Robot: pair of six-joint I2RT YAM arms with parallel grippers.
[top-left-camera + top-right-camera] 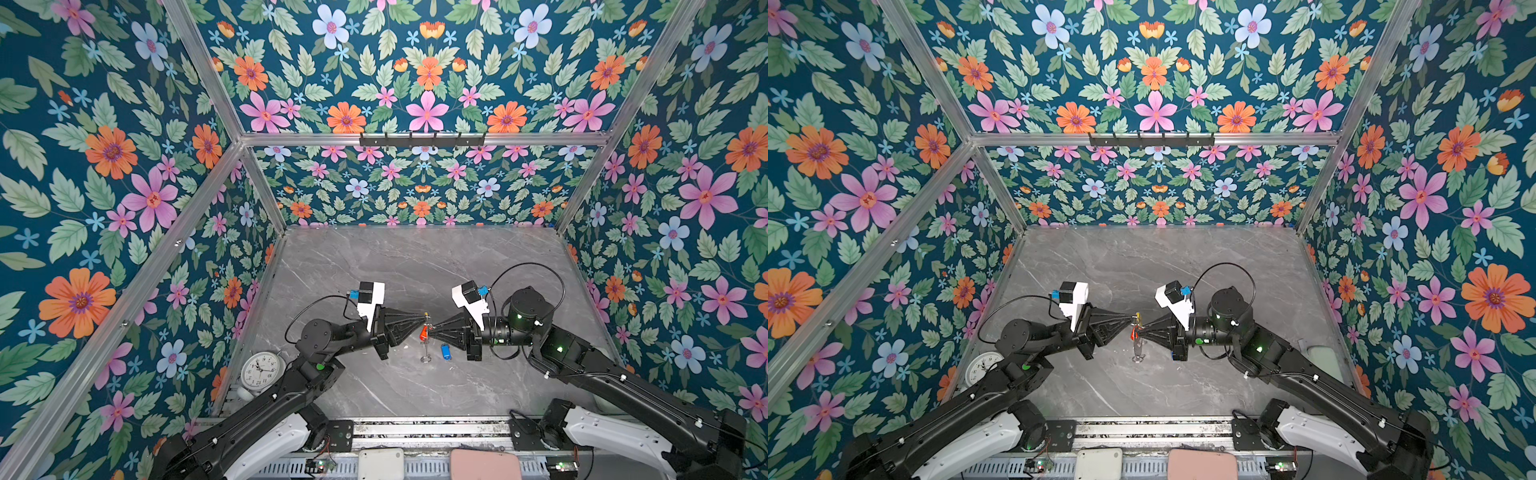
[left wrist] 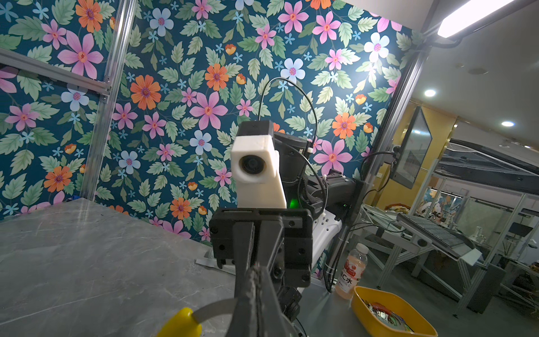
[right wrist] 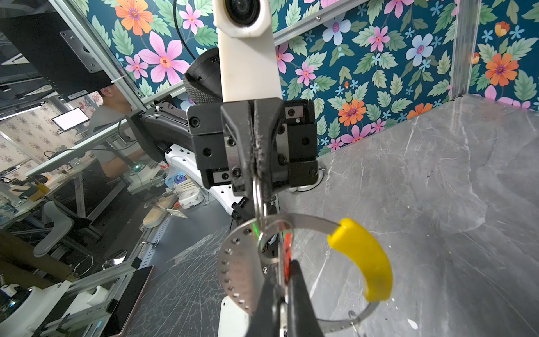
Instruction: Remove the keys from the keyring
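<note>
- Left gripper: clenched on a small ring at the rim of the keyring, nearly tip to tip with the right gripper.
- Right gripper: clamped on the red-orange-tagged key, with the tag showing red between its fingers.
- Keyring: hangs below both gripper tips, with the yellow sleeve on the arc beside the left gripper.
- Blue-tagged key: flat on the table, below the right gripper, apart from the keyring.

left arm and right arm reach in from near edge, elbows bent, forearms angled inward, kinda mirrored. left gripper and right gripper point at each other, tips almost touching. jaws pinched tight on both, wrists about level.
</note>
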